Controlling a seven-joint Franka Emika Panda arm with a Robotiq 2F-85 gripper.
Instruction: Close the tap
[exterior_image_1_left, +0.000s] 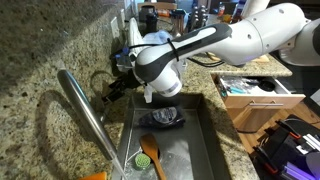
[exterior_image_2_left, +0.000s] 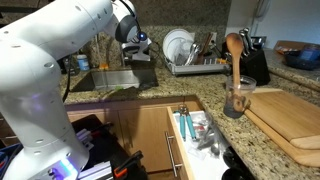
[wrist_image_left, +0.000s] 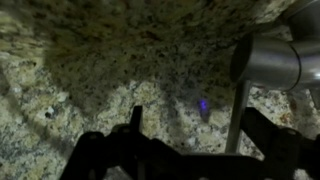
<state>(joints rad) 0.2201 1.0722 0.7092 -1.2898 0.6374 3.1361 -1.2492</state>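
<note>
The tap (exterior_image_1_left: 85, 112) is a long brushed silver spout that slants over the sink in an exterior view. In the wrist view its round base (wrist_image_left: 268, 60) is at the upper right, and its thin lever handle (wrist_image_left: 237, 115) runs down from it. My gripper (wrist_image_left: 200, 125) is open. The lever stands between the two dark fingers, close to the right finger, with no clear contact. In an exterior view the gripper (exterior_image_1_left: 113, 90) is at the tap's base by the granite back wall. In the exterior view from the counter side, the arm hides the gripper's fingers.
The steel sink (exterior_image_1_left: 205, 125) holds a green brush (exterior_image_1_left: 148, 155) and a dark item (exterior_image_1_left: 165, 117). A dish rack (exterior_image_2_left: 195, 62) with plates stands beside the sink. A jar with a wooden spoon (exterior_image_2_left: 236, 85), a cutting board (exterior_image_2_left: 290, 115) and an open drawer (exterior_image_2_left: 195, 130) are nearby.
</note>
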